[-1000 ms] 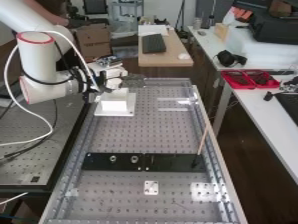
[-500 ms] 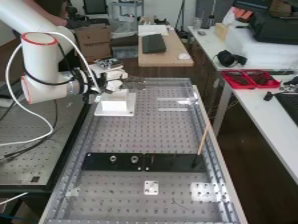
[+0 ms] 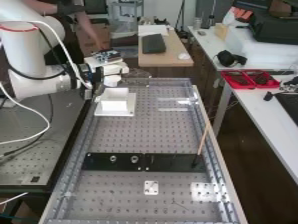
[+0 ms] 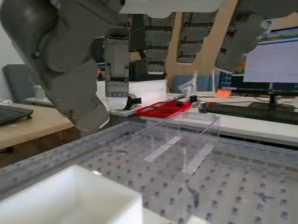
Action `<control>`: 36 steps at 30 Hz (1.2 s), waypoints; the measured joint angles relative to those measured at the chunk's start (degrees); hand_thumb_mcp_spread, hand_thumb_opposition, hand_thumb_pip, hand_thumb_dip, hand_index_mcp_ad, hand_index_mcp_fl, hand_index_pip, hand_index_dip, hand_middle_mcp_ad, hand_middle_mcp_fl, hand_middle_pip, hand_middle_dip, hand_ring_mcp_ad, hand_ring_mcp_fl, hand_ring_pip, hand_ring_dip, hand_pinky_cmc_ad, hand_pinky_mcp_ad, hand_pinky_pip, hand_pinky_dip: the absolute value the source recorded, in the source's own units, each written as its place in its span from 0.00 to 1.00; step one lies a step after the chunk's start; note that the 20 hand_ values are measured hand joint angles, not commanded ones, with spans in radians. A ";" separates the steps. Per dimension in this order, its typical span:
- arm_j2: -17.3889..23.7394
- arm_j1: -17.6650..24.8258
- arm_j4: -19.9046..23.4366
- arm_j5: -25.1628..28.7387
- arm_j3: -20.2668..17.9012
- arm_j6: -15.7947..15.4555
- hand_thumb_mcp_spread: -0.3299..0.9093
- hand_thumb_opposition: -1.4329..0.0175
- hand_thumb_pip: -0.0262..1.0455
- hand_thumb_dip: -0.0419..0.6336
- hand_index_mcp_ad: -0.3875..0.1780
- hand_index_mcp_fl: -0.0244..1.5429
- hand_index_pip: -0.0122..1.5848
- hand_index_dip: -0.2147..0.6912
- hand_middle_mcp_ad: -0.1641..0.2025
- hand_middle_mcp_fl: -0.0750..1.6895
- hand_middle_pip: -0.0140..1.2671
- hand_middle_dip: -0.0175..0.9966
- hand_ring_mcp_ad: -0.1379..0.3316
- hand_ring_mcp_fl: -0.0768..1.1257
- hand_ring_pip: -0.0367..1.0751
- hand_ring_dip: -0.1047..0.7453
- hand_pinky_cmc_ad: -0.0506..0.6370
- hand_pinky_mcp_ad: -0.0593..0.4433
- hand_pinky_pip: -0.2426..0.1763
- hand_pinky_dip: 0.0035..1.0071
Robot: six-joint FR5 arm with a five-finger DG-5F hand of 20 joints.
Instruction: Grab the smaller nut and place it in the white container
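Note:
At the upper left of the high view the hand [image 3: 113,71] is just behind the white container [image 3: 114,105], above the bench's far left corner. In the wrist view the hand [image 4: 117,65] has its fingers straight and the thumb apart from them, with nothing between. The open-topped white container [image 4: 74,196] stands close by, below the hand; no nut can be made out on the part of its inside that shows. On the flat black bar [image 3: 174,163] the larger nut [image 3: 113,159] and the bearing [image 3: 134,159] stand side by side.
Clear plastic pieces [image 4: 178,142] stand on the perforated bench beyond the container. A thin wooden stick [image 3: 203,140] rises from the bar's right end. A small white plate [image 3: 151,188] lies nearer the bench's front. Red trays [image 3: 250,79] sit on the side table.
The arm has drawn to the left in the high view, mostly in the last half second, but the hand has stayed nearly in place. The container, larger nut and bearing have stayed put.

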 joint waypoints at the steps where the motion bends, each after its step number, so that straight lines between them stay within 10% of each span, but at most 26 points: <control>1: 1.43 -0.40 0.06 1.64 0.02 0.91 0.55 0.43 0.77 0.39 0.37 0.02 0.78 0.32 0.55 0.09 0.10 0.24 0.49 0.07 0.11 0.25 0.52 0.64 0.50 0.18; 11: 8.65 -3.35 -2.92 17.94 2.28 6.17 0.51 0.44 0.77 0.39 0.38 0.02 0.72 0.31 0.57 0.09 0.10 0.24 0.51 0.07 0.11 0.25 0.52 0.64 0.50 0.18; 21: 9.69 -5.58 -7.30 33.14 7.43 9.24 0.47 0.46 0.72 0.34 0.44 0.02 0.44 0.31 0.56 0.09 0.10 0.24 0.54 0.07 0.11 0.25 0.52 0.70 0.47 0.23; 36: 8.43 -6.86 -10.76 35.26 12.36 9.59 0.47 0.48 0.69 0.34 0.44 0.02 0.34 0.34 0.56 0.09 0.10 0.24 0.55 0.07 0.11 0.25 0.54 0.71 0.46 0.25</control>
